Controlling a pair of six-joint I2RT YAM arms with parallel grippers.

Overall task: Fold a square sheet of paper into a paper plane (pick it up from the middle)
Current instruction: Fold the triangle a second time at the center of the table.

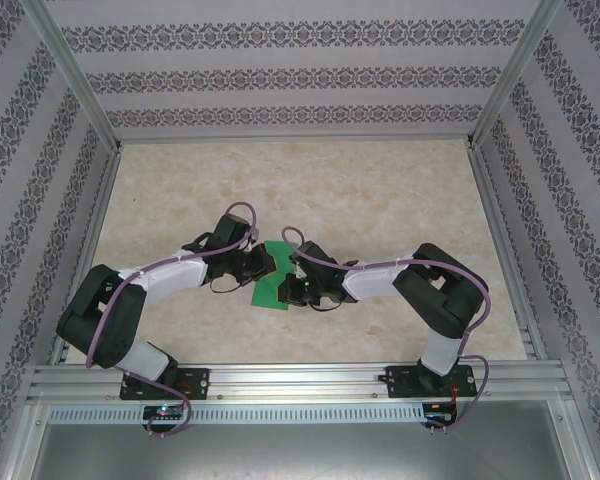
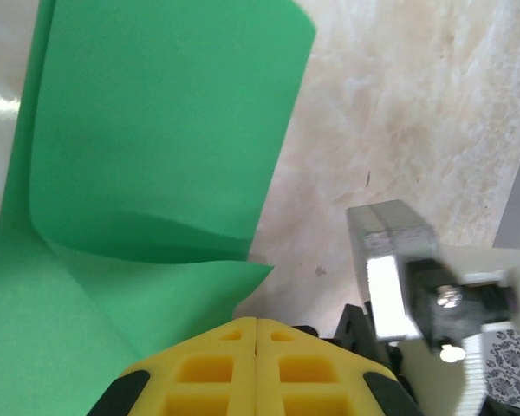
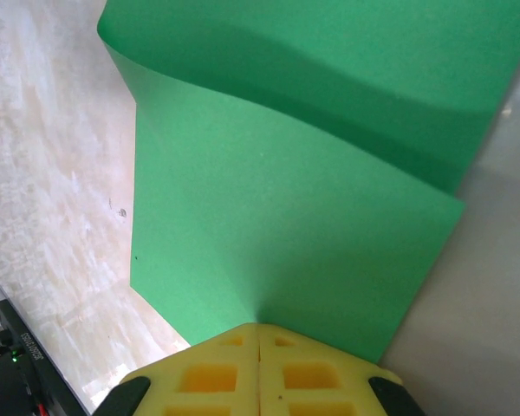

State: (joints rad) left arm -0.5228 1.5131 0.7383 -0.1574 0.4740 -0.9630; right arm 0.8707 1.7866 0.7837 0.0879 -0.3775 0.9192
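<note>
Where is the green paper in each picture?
Top external: green paper in the middle of the beige marbled table.
Left wrist: left half, above the yellow left tool.
Right wrist: upper middle, above the right tool.
Shared landmark: that table.

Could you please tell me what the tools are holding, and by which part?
Both hold the green sheet of paper: the right tool pinches mid-edge, where the paper puckers; the left tool seems to pinch an edge near a corner.
</note>
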